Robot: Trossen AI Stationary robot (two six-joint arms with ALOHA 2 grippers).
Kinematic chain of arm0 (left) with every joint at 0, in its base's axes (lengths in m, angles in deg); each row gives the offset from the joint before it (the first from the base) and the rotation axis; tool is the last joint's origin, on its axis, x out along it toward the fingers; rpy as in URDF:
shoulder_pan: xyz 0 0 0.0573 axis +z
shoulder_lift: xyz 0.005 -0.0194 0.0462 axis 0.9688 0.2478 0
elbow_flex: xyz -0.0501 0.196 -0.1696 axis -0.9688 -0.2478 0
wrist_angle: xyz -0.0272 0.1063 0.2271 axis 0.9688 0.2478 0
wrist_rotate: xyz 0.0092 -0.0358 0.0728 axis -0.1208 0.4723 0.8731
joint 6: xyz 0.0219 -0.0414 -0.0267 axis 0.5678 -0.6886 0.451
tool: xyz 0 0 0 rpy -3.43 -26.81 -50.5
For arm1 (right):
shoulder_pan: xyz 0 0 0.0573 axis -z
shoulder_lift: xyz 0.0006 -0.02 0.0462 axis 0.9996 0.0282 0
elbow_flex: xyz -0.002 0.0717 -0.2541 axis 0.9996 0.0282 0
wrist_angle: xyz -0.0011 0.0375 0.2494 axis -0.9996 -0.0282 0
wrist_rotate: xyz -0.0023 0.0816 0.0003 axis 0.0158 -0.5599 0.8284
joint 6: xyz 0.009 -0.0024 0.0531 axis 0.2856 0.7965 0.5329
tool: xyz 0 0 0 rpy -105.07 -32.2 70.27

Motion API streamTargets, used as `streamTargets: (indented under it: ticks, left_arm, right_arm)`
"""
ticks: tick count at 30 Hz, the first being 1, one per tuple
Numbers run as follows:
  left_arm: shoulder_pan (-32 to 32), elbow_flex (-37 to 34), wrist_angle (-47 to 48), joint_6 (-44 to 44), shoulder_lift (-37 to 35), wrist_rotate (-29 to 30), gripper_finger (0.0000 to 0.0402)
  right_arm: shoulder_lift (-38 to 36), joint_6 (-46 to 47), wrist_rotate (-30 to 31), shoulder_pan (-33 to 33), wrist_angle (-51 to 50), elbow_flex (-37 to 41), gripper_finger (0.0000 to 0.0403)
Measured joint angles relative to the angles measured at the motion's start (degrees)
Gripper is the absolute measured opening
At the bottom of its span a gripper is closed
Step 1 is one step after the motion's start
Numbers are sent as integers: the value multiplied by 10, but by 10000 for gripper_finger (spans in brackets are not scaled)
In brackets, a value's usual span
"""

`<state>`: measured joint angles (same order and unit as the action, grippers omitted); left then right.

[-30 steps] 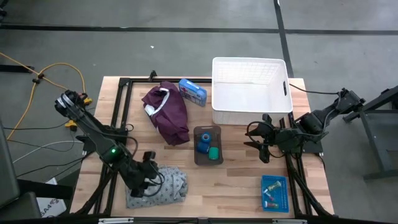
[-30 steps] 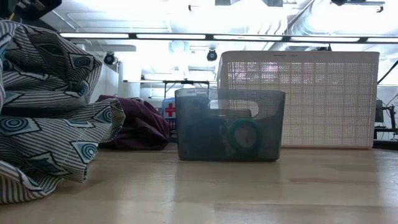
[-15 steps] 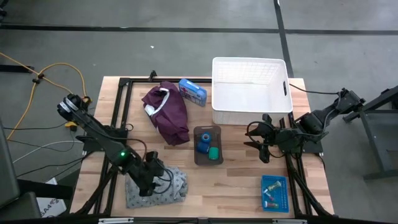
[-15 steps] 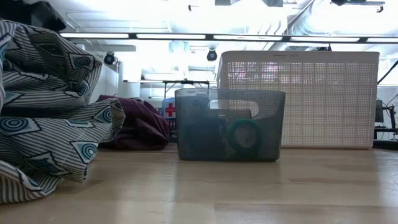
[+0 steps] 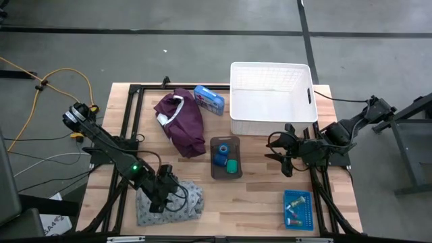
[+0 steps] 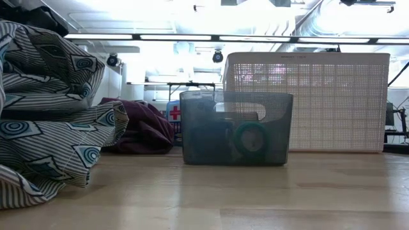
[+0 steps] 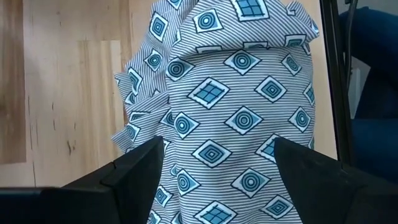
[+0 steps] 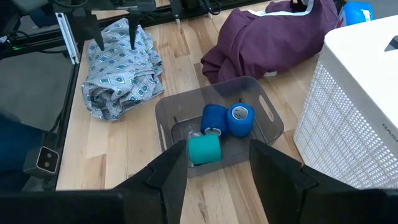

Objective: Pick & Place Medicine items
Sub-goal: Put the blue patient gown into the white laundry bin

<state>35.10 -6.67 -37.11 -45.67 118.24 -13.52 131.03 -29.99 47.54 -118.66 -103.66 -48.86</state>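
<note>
The medicine items are two blue rolls [image 8: 227,119] and a green roll [image 8: 204,149]. They lie in a grey see-through bin [image 5: 226,158] at the table's middle. Tiny pale and pinkish pieces lie in a blue tray [image 5: 298,209] near the right front corner. My right gripper [image 5: 282,154] hangs open just right of the bin and touches nothing. My left gripper [image 5: 165,189] is open and points down over the grey patterned cloth [image 7: 236,93], its fingers astride the cloth's bunched top. The cloth lies in a heap by the near left edge. My left gripper comes at the grey patterned cloth [image 8: 121,68] from above with open fingers [image 7: 134,171]. I cannot tell whether the fingertips touch the fabric. The cloth lies bunched on the table.
A white mesh basket [image 5: 273,98] stands at the far right. A maroon garment with white trim [image 5: 181,123] and a blue box [image 5: 209,99] lie far of the bin. Black frame rails [image 5: 128,135] run along the table's sides. Bare wood shows between bin and tray.
My left gripper has moved down a little over the cloth, mostly in the first half second. The cloth, the bin and my right arm have kept still.
</note>
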Motion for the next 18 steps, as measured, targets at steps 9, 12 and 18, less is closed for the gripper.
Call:
streamTargets:
  ticks: [9, 12, 18]
  left_arm:
    - [-2, 0, 0, -12, 0, 0, 298]
    - [-2, 0, 1, -11, 0, -2, 304]
    - [-2, 0, 4, -2, 2, -10, 365]
  right_arm:
    - [0, 0, 0, 0, 0, 0, 160]
    - [0, 0, 0, 0, 0, 0, 160]
    - [0, 0, 0, 0, 0, 0, 160]
